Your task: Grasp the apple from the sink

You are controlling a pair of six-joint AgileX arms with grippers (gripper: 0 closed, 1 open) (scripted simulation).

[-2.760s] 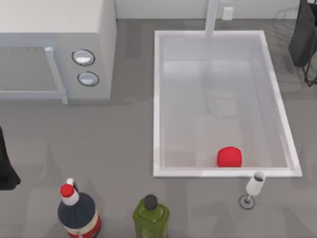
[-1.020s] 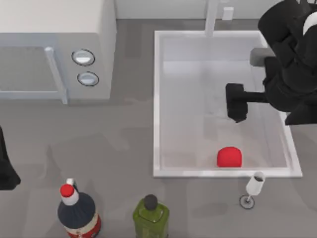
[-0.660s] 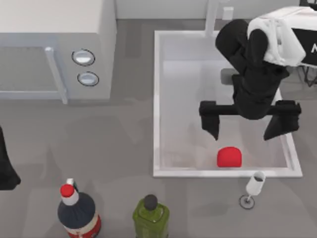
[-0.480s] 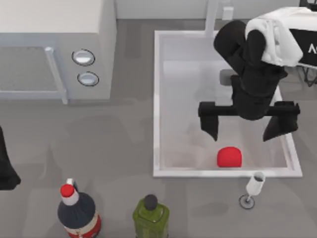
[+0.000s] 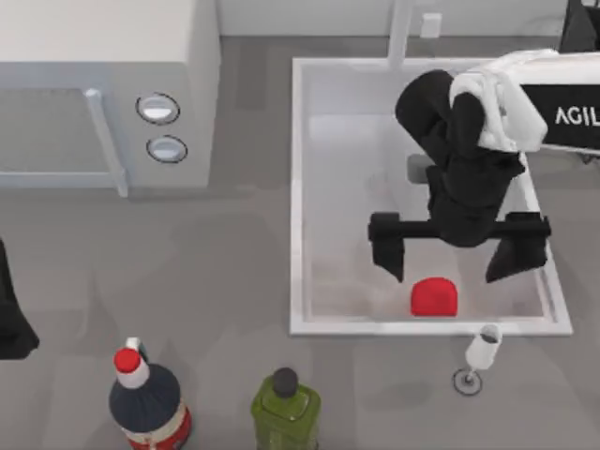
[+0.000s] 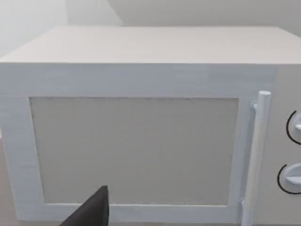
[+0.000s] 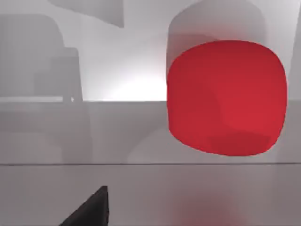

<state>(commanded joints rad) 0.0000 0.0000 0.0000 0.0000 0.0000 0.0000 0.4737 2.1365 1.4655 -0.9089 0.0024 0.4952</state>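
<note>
Nearest along the tabletop (image 5: 216, 281) stand a red-capped dark bottle (image 5: 145, 398), a green bottle (image 5: 284, 408) and, further right, a small wine glass (image 5: 480, 354) just outside the near rim of the sink (image 5: 298, 187). The glass is the thing to keep clear of; judging by its place, any swing of the arm past the near rim could tip it.

Inside the basin, the apple (image 5: 434, 296) sits on the pale floor close to the near wall, a little right of centre. In the right wrist view the apple (image 7: 226, 98) looms large and off to one side of the picture's middle.

The right pincer (image 5: 459, 253) hangs over the basin just beyond the apple, its two fingers spread wide, one to the apple's left and one well to its right. To grasp well, it probably needs to shift slightly left and nearer so the apple lies midway between the fingers, then drop straight down and close low on the rounded sides.

Further back, the faucet (image 5: 401, 33) rises at the far rim. The microwave (image 5: 103, 94) stands at far left. The left arm is parked at the left edge.
</note>
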